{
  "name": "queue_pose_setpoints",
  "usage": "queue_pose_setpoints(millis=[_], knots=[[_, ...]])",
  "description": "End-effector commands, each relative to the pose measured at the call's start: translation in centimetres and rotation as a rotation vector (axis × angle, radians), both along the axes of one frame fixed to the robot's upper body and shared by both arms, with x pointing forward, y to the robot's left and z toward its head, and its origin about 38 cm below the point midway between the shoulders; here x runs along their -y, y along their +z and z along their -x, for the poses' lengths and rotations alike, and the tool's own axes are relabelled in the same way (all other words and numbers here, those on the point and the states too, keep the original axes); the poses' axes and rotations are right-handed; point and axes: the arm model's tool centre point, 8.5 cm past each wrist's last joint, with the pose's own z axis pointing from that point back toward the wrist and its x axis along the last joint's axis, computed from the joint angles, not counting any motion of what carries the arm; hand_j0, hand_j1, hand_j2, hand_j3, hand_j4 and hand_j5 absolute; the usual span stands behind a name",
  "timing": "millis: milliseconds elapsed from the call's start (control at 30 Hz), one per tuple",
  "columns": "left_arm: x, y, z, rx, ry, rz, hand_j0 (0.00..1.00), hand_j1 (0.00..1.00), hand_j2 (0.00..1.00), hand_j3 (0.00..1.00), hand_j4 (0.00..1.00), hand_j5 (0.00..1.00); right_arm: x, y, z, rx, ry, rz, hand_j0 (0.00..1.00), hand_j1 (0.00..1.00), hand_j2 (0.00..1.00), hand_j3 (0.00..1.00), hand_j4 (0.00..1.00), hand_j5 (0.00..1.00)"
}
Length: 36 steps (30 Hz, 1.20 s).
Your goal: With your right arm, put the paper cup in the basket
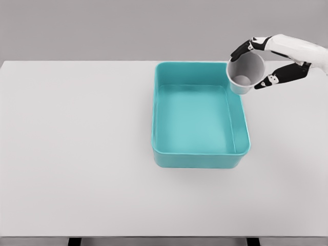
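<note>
A grey paper cup (244, 73) hangs tilted above the far right corner of the teal basket (195, 159), its open mouth turned toward me. My right hand (259, 64) is shut on the cup, with dark fingers (241, 49) over its top edge and others (277, 77) against its right side. The arm comes in from the upper right. The basket is a rectangular tub standing in the middle of the white table (77, 154), and nothing lies inside it. The left arm does not show.
</note>
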Motion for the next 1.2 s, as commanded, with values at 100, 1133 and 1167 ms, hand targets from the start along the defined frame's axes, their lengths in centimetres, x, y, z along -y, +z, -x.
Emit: queue_pose_setpoints(millis=[100, 1133, 1167], knots=[[0.0, 0.0, 0.0, -0.001, 0.001, 0.0, 1.0, 1.0, 1.0, 1.0, 1.0, 1.0, -4.3, -1.9, -1.2, 0.004, 0.034, 0.065, 0.68, 0.68, 0.68, 0.68, 0.68, 0.68], [0.0, 0.0, 0.0, -0.001, -0.001, 0.0, 1.0, 1.0, 1.0, 1.0, 1.0, 1.0, -5.0, 0.0, -1.4, 0.144, 0.123, 0.043, 1.0, 1.0, 1.0, 1.0, 1.0, 1.0], [0.0, 0.0, 0.0, -0.001, 0.001, 0.0, 1.0, 1.0, 1.0, 1.0, 1.0, 1.0, -2.7, 0.6, -0.8, 0.126, 0.104, -0.032, 1.0, 1.0, 1.0, 1.0, 1.0, 1.0]])
